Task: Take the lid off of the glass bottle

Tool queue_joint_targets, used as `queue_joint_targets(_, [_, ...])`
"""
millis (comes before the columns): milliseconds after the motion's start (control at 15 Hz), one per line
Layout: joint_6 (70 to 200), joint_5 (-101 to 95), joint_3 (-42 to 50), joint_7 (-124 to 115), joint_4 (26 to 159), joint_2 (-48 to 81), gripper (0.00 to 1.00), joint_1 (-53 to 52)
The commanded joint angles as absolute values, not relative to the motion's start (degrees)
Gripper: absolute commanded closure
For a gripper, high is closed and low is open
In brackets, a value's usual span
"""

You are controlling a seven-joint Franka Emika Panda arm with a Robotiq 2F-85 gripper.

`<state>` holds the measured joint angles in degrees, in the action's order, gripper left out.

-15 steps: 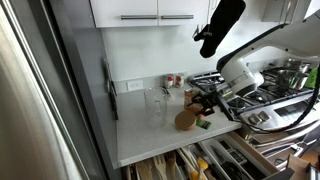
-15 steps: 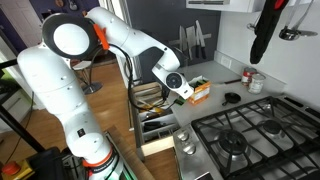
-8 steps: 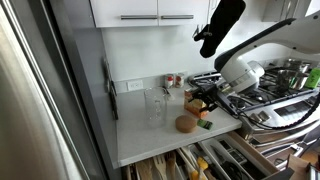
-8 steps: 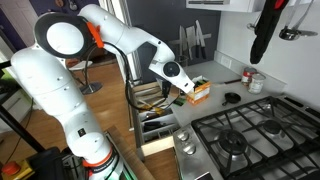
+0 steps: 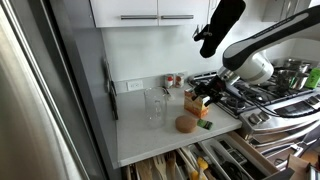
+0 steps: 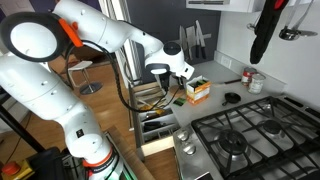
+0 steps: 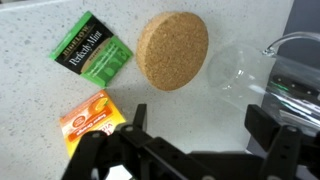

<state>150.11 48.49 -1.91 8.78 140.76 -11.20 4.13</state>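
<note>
The round tan cork lid (image 7: 173,50) lies flat on the white counter, apart from the clear glass bottle (image 7: 235,68), which stands open-mouthed beside it. In an exterior view the lid (image 5: 186,123) lies to the right of the bottle (image 5: 155,105). My gripper (image 7: 200,130) is open and empty, raised above the counter near the lid and touching nothing. It also shows in both exterior views (image 5: 205,96) (image 6: 170,86), where it hovers by the orange-brown carton (image 5: 194,103).
A green tea packet (image 7: 93,55) and the orange carton (image 7: 95,115) lie near the lid. Small red-topped jars (image 5: 172,80) stand at the back wall. A gas stove (image 6: 245,135) adjoins the counter. Open drawers (image 5: 215,160) stick out below the counter's edge.
The lid, held tilted a second ago, now lies flat on the counter. My gripper has let go of it and has risen up and away.
</note>
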Motion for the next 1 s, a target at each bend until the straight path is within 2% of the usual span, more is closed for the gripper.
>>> queue_joint_targets(0, [141.9,32.5,-1.0,0.2,140.8,-17.9,0.0,5.8])
queue_joint_targets(667, [122.5,20.5,1.1,-5.5,131.8,-21.4,0.0,4.0])
queue_joint_targets(733, [125.6,22.5,1.4,-3.7,132.7,-21.7,0.0,3.3])
queue_joint_targets(933, [124.2,21.7,1.5,-4.3,132.2,-21.5,0.0,3.4])
